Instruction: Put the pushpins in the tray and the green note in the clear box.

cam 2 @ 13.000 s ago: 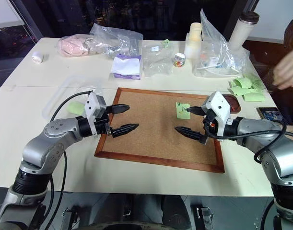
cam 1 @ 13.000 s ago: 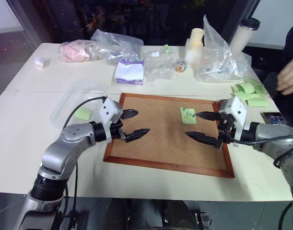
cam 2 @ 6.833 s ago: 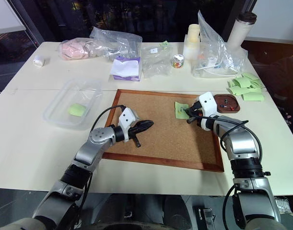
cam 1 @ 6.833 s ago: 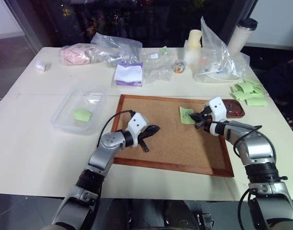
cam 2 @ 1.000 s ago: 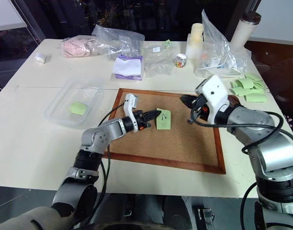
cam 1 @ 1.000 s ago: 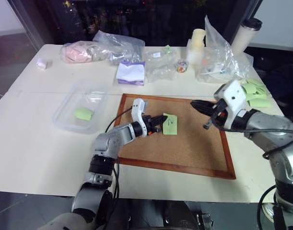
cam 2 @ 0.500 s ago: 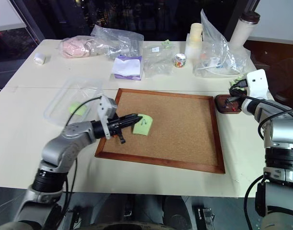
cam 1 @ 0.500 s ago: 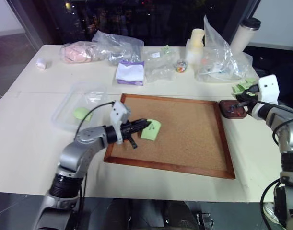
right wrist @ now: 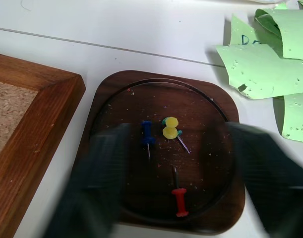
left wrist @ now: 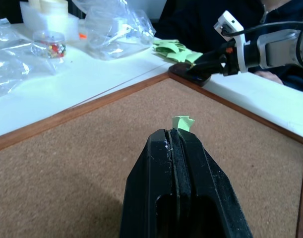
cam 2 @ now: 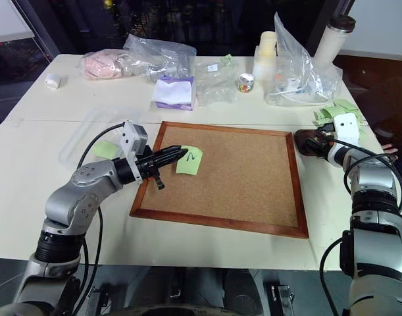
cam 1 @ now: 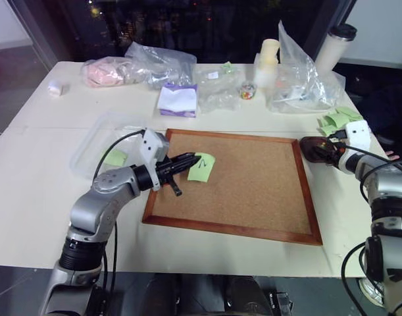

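I count four pushpins (right wrist: 163, 148) lying in the tray (right wrist: 116, 94), blue, yellow, green and red; only my right wrist view shows them, between the blurred, spread fingers of the right gripper (cam 2: 317, 139). From the head camera the tray sits just right of the cork board (cam 1: 253, 191). My left gripper (cam 1: 186, 160) is clamped on one green note (cam 1: 201, 166) above the board. A second green paper (cam 1: 114, 157) lies in the clear box (cam 1: 89, 141), left.
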Controlling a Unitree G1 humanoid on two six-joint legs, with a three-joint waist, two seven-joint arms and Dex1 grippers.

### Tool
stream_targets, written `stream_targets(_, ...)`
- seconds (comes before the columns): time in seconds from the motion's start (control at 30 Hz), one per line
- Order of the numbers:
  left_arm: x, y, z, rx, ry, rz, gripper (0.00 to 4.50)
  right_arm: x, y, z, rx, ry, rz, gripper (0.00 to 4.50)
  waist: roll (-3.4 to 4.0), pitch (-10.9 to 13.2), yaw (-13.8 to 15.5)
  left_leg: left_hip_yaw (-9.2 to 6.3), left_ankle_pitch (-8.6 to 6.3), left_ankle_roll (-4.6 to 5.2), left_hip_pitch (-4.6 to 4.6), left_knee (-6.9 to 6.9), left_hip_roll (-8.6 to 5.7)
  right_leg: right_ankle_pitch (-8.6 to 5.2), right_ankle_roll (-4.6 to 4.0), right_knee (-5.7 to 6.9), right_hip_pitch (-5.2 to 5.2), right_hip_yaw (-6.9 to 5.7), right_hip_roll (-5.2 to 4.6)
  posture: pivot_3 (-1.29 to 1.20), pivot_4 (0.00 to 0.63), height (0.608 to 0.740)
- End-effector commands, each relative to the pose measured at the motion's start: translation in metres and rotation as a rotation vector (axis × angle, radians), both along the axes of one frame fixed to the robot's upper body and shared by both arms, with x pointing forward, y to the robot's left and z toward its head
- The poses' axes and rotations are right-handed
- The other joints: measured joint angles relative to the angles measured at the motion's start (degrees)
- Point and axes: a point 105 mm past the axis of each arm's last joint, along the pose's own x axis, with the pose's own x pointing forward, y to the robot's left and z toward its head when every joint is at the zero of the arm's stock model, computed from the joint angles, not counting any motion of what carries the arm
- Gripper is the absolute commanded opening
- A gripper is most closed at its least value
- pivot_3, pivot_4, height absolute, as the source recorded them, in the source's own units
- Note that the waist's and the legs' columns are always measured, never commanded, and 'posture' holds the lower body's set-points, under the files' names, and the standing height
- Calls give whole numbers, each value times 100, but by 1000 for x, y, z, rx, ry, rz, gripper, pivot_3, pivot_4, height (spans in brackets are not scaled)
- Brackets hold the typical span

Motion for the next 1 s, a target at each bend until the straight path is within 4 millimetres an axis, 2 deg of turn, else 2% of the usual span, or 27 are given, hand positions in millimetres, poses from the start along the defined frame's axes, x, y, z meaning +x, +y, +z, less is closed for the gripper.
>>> stream_targets(0.03, -1, -3, 12, -17, -46, -12, 0, 3, -4, 31, -27, -84, 7, 4460, 0, 0, -5, 0, 0, 0, 0, 0, 0, 0, 0, 0, -1, 0, 1, 0, 150, 740)
stream_targets(0.1, 0, -3, 12, -19, -44, -12, 0, 1, 0, 39, -24, -99, 33, 4460, 1, 0, -8, -1, 0, 0, 0, 0, 1, 0, 0, 1, -1, 0, 2, 0, 150, 740)
stream_targets(0.17, 2, 0, 12, -8, -46, -8, 0, -4, 21, 52, 4, -119, 159, 4460, 1, 0, 0, 0, 0, 0, 0, 0, 1, 0, 0, 1, -2, 0, 1, 0, 150, 740)
stream_targets(0.27, 5, 9, 15, 13, -58, 9, 0, -28, 82, 76, 91, -156, 487, 4460, 1, 1, 1, -7, -4, 7, -2, -1, 5, 0, 0, 1, -2, -2, 4, 0, 150, 740)
stream_targets(0.33, 8, 16, 19, 20, -68, 31, 0, -54, 125, 86, 130, -154, 721, 4460, 1, 0, -3, -7, -9, 15, -1, -1, 15, 0, 0, 1, -2, -3, 6, 0, 150, 740)
stream_targets(0.47, 9, 32, 28, 28, -85, 71, 0, -87, 168, 82, 144, -83, 955, 4460, -1, 2, 7, -12, -9, 16, -1, 0, 18, 0, 0, 1, 3, -6, 4, 0, 150, 740)
stream_targets(0.63, 13, 65, 45, 28, -108, 180, 0, -96, 191, 70, 106, -24, 1051, 4460, -10, 7, 13, -13, -10, 17, -1, 2, 17, 0, 0, 2, 2, -8, 0, 0, 150, 740)
stream_targets(0.8, 33, 130, 64, 8, -113, 453, 0, -96, 204, 60, 81, -20, 1088, 4460, -21, 13, 13, -13, -10, 17, -1, 1, 16, 0, -1, 3, -1, -9, 2, 0, 150, 740)
stream_targets(0.87, 39, 155, 63, 17, -104, 547, 0, -93, 206, 57, 74, -20, 1086, 4460, -22, 14, 3, -13, -10, 17, -1, 2, 16, 0, -1, 4, -3, -10, 4, 0, 150, 740)
stream_targets(1.0, 40, 181, 48, 71, -72, 613, 0, -89, 209, 51, 61, -20, 1083, 4460, -25, 16, 9, -10, -10, 17, -1, -1, 15, -1, -1, 3, -5, -10, 3, 0, 150, 740)
